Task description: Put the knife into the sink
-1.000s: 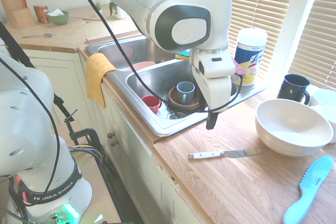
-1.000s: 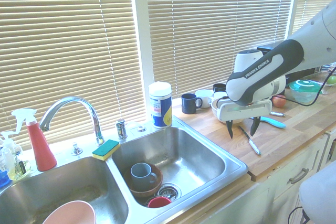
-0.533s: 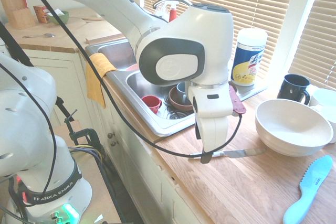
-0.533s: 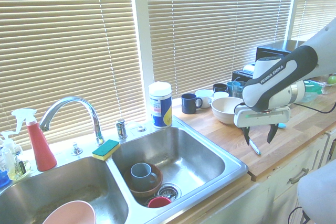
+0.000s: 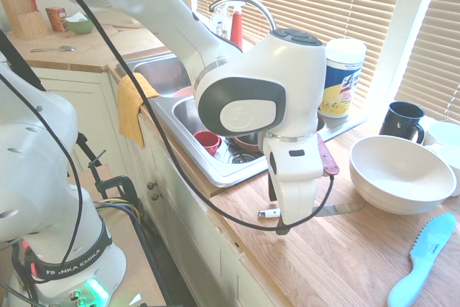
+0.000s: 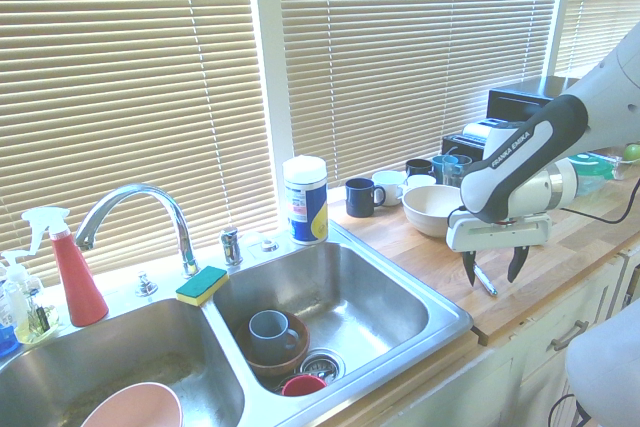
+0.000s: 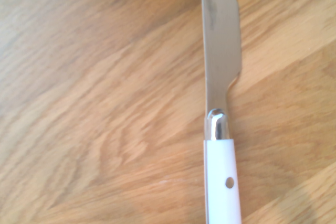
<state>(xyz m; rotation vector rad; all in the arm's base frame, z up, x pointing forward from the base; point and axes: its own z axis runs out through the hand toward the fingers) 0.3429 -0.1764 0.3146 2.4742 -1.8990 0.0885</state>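
The knife (image 5: 338, 209), with a white handle and a slim silver blade, lies flat on the wooden counter to the right of the sink (image 5: 215, 168). My gripper (image 5: 284, 224) hangs over its handle and hides the knife's middle in the first exterior view. The second exterior view shows the gripper (image 6: 491, 272) open, one dark finger on each side of the knife (image 6: 485, 281) and well above the wood. Up close in the wrist view, the knife (image 7: 221, 129) shows where its blade meets the handle. The double-basin steel sink (image 6: 440, 319) lies to the left of the gripper in the second exterior view.
A large white bowl (image 5: 399, 174) and a light-blue serrated knife (image 5: 424, 257) lie beyond the gripper. A black mug (image 5: 402, 120) and a wipes canister (image 5: 341, 77) stand by the window. The near basin holds a grey mug (image 6: 268, 329) and a red cup (image 5: 207, 140). A yellow cloth (image 5: 133, 102) hangs over the sink's edge.
The arm has swung from above the sink's corner over to the knife and come down. Its fingers have stayed open throughout.
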